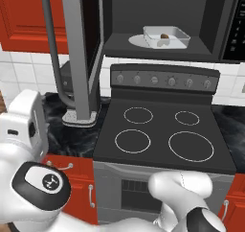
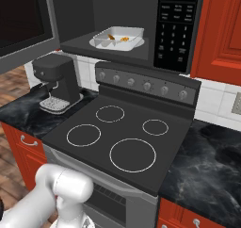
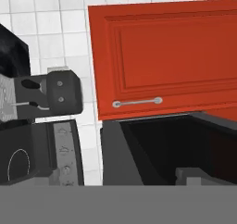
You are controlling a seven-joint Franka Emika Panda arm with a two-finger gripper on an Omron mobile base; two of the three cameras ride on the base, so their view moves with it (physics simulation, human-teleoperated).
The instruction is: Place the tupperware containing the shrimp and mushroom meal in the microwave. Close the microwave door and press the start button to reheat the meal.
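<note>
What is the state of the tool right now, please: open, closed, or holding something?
Tool: open, holding nothing. The tupperware already sits inside the microwave.

The white arm (image 1: 43, 178) is folded low before the base, its pincer's jaws spread wide, holding nothing.

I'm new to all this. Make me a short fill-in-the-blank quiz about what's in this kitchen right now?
1. The tupperware sits inside the ____.
2. The microwave door is ____.
3. On the counter left of the stove stands a black ____ machine.
4. The cabinets are coloured ____.

Missing words: microwave; open; coffee; red
</note>
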